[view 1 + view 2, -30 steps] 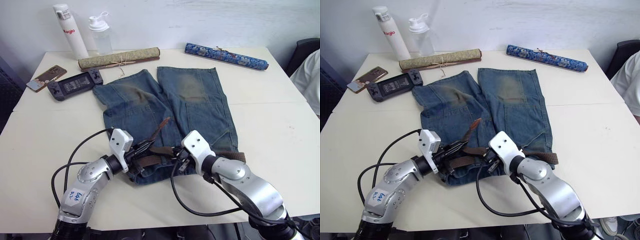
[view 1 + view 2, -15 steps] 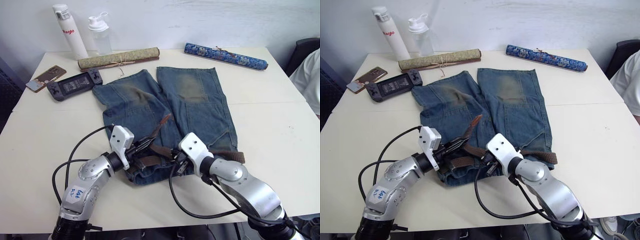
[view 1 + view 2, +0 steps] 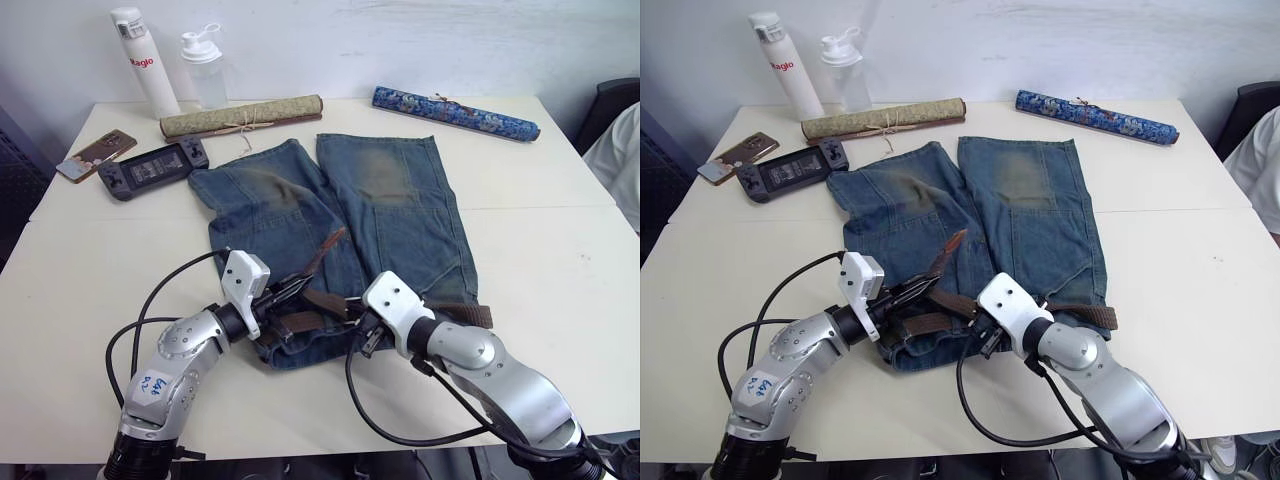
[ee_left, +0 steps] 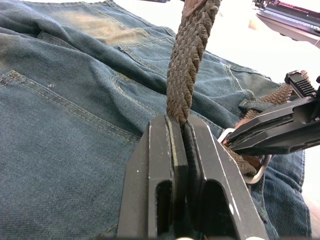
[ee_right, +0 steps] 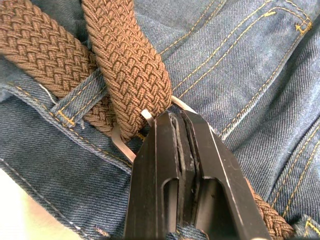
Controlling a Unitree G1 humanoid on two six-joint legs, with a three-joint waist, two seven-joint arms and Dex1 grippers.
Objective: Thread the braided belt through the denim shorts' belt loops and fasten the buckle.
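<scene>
The denim shorts [image 3: 390, 220] lie flat on the table, waistband toward me. The braided belt [image 3: 470, 315] runs brown along the waistband, passing under a belt loop [image 5: 80, 102]. Its free tail [image 3: 325, 250] rises off the cloth. My left gripper [image 3: 292, 294] is shut on that tail, the strap standing up from between the fingers [image 4: 165, 145]. My right gripper [image 3: 358, 328] is shut on the silver buckle [image 5: 117, 141] at the middle of the waistband. The two grippers' tips are close together, and the right gripper's black fingers [image 4: 280, 130] show beside the buckle [image 4: 257, 175].
At the table's far side stand a white bottle [image 3: 145, 60] and a clear bottle [image 3: 203, 65], with an olive scroll [image 3: 240, 115] and a blue patterned scroll [image 3: 455, 112]. A phone [image 3: 95, 155] and a game controller [image 3: 152, 170] lie far left. A person's sleeve [image 3: 622, 160] is at the right edge.
The right gripper has eased slightly toward the near edge with the buckle. The whole picture shifted a little. Both grips are as before.
</scene>
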